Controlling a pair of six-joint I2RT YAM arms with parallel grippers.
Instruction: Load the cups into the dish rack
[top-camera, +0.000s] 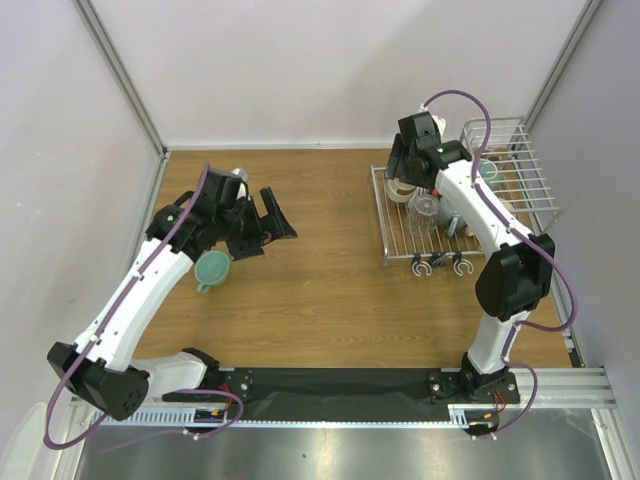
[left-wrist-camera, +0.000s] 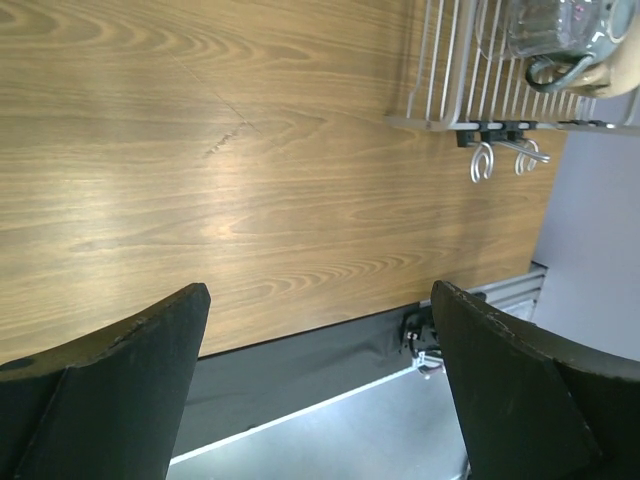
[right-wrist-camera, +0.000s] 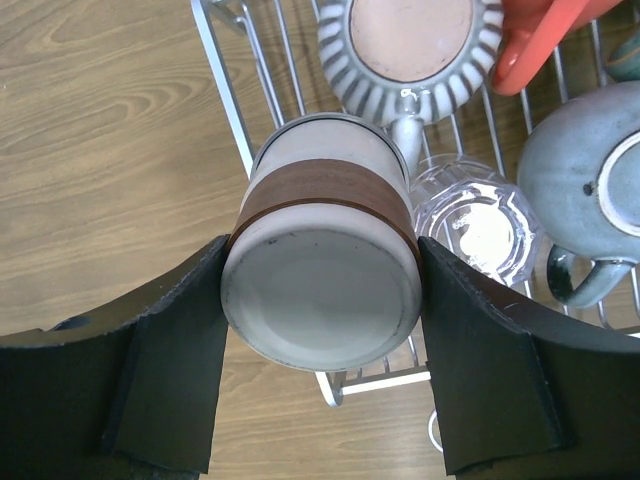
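Gripping a beige mug (right-wrist-camera: 325, 200) by its sides with the right end effector (right-wrist-camera: 320, 260), base facing the wrist camera, mouth pointing down over the left edge of the dish rack (right-wrist-camera: 222, 72); not possible to tell whether touching the wires yet. Judging the step in hand as setting this mug down upside down. Doing it well probably meaning shifting slightly inward from the dish rack's edge, so that the whole rim is landing on wires rather than on the desk (right-wrist-camera: 100, 150). Also steering clear of the glass (right-wrist-camera: 470, 225) just beside, lowering level and slowly, and letting go only once resting steadily.

Holding the left end effector (left-wrist-camera: 320, 290) spread wide with nothing inside, well left of the dish rack, near a teal mug (top-camera: 212, 268) sitting on the desk.

Counting cups:
- one in the grip;
- at least six inside the dish rack: one ribbed cup (right-wrist-camera: 410, 40), one glass, one grey-blue mug (right-wrist-camera: 580, 170), one teal cup, one beige cup and one orange-lined mug (right-wrist-camera: 545, 40), partly cut off;
- one teal mug left of the dish rack.

At least eight cups in sight, one dish rack, two end effectors.
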